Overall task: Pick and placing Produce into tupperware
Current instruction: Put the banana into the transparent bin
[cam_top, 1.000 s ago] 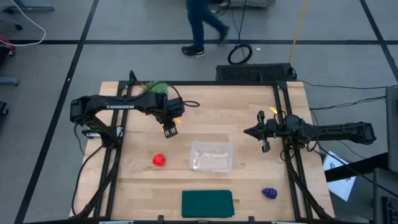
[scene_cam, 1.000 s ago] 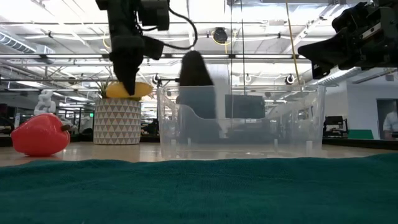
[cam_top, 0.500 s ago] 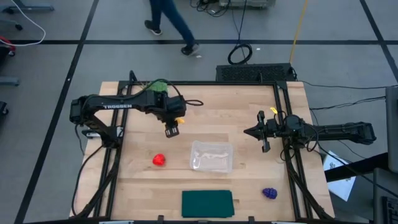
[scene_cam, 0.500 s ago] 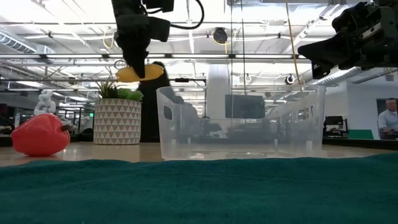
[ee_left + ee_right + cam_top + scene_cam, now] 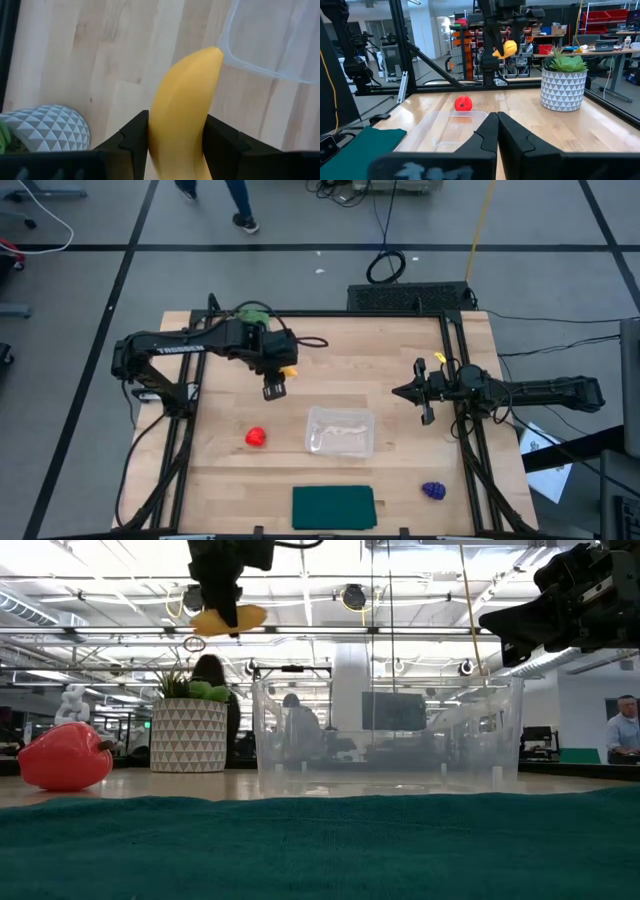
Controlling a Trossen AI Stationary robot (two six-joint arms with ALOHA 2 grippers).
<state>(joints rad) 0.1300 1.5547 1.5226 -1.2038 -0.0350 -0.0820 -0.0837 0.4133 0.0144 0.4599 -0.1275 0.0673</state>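
A: Item one, left gripper (image 5: 273, 389)?
B: Raised well above the table, clamped on the banana (image 5: 182, 107), which sticks out past both fingers. It hangs over bare wood between the potted plant (image 5: 254, 317) at the far edge and the tupperware (image 5: 340, 430).

A: Tupperware?
B: Clear, nothing in it, near the table's middle. Open wood on every side; the green mat (image 5: 333, 506) lies apart from it at the near edge.

A: Remaining produce?
B: Red fruit (image 5: 256, 437) on the wood, to the tupperware's left, a clear gap between them. Grape bunch (image 5: 433, 490) near the front right corner, close to the right-hand frame rail (image 5: 478, 470).

A: Right gripper (image 5: 424, 416)?
B: Fingers pressed together, holding nothing, parked over the right side of the table, apart from the tupperware.

A: Beyond the table?
B: A person's legs (image 5: 240, 200) on the floor past the far edge.
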